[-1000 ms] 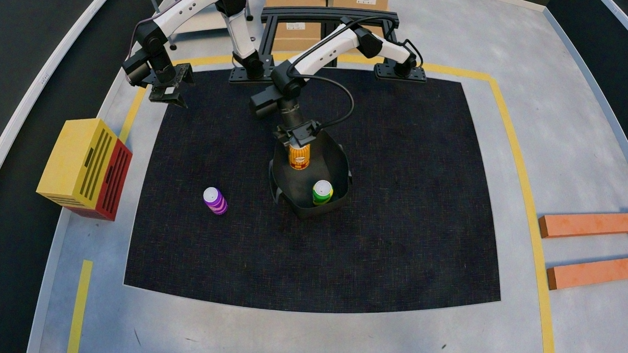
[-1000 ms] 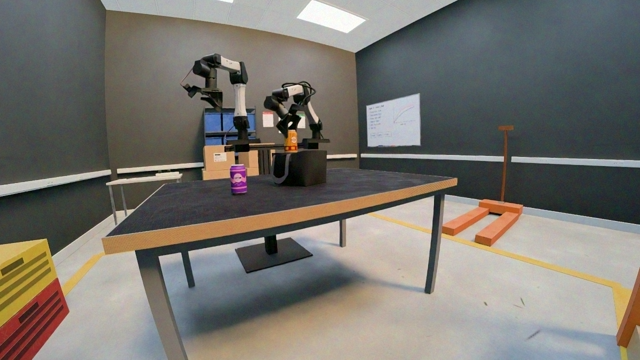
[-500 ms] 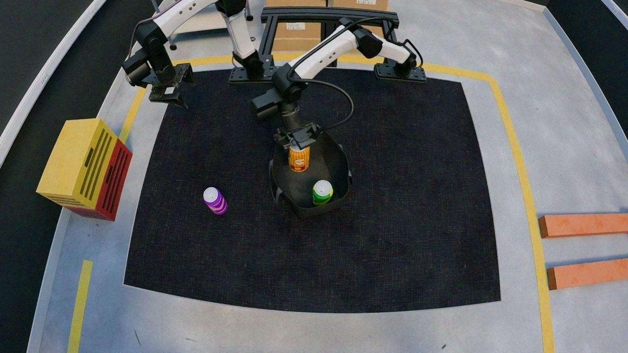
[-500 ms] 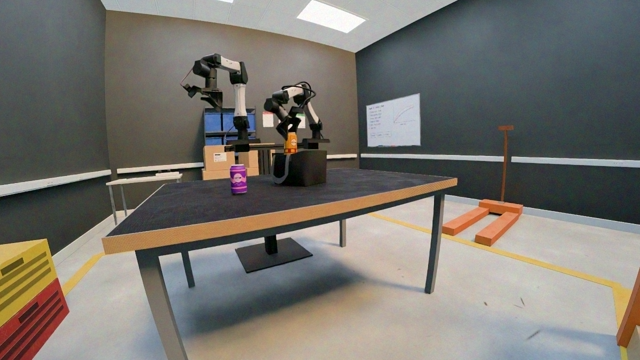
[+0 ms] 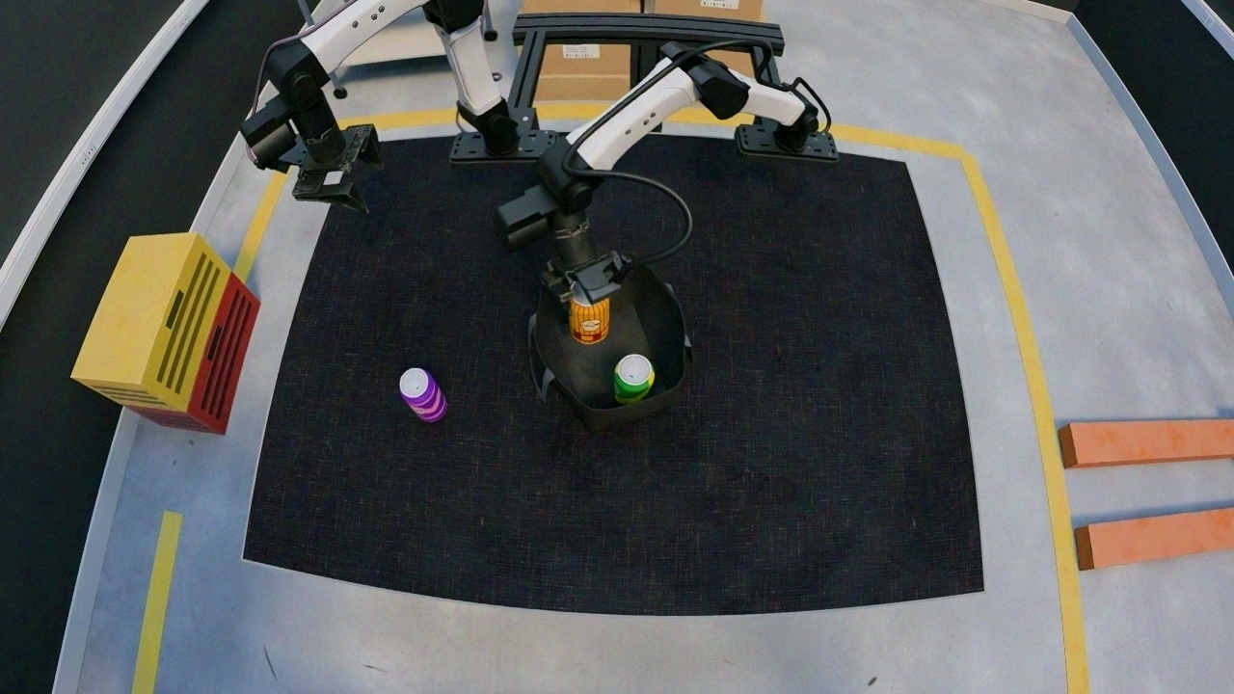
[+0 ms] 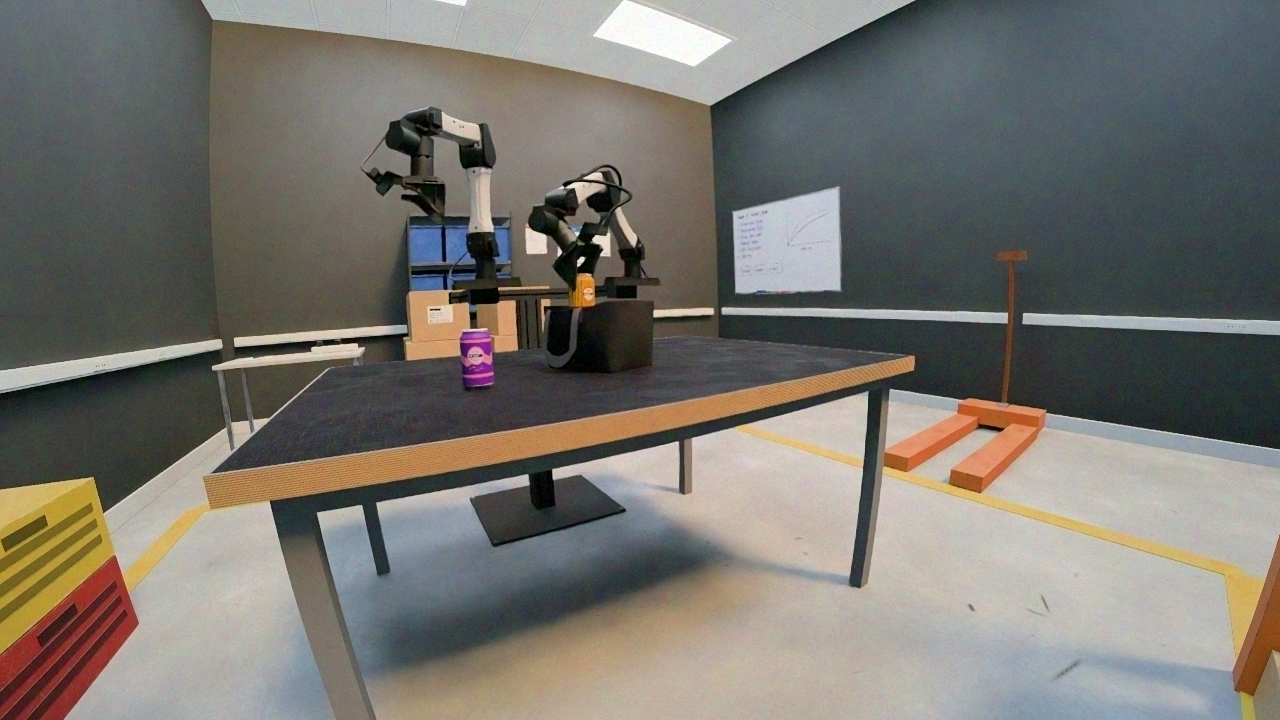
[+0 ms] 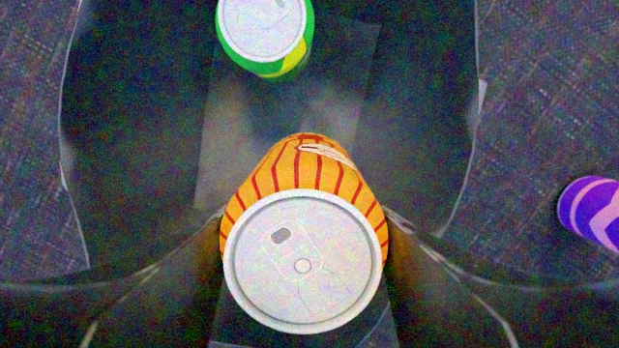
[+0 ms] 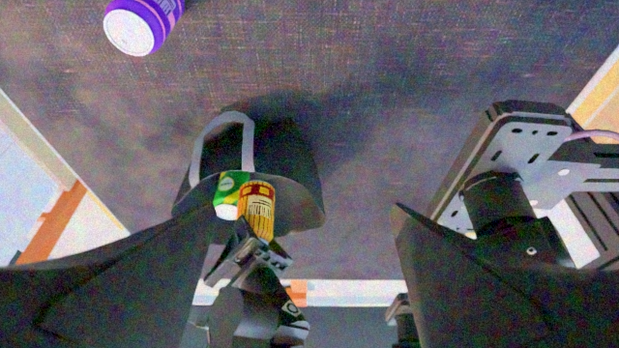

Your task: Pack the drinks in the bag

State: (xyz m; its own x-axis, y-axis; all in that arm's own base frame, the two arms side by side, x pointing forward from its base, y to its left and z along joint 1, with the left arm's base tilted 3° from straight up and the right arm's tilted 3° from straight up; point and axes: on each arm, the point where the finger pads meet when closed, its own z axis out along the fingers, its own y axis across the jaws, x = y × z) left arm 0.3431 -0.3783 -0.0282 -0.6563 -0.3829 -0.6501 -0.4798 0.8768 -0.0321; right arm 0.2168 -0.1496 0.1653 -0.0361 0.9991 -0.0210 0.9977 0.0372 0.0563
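Observation:
The black canvas bag [image 5: 625, 419] [image 6: 626, 335] [image 8: 292, 155] stands on the table with its walls up. A green can [image 5: 633, 381] [image 7: 266, 29] [image 8: 231, 190] stands inside, towards the bag's front end in the top view. My left gripper [image 5: 590, 296] [image 7: 305, 211] is shut on an orange striped can [image 5: 590, 322] [image 6: 583, 291] [image 7: 305, 266] [image 8: 257, 208]. It holds the can upright, its lower part inside the bag and its top above the rim. A purple can [image 5: 424, 396] [image 6: 477, 358] [image 7: 592, 208] [image 8: 140, 24] stands outside the bag. My right gripper [image 5: 366, 182] [image 8: 303, 207] is open and empty, high over the table's edge.
A black stand carries both arm bases behind the dark table top. A grey strap handle [image 6: 562, 338] [image 8: 248, 145] stands out on the bag's side facing the purple can. Yellow and red crates [image 5: 155, 319] stand on the floor beyond the table's side.

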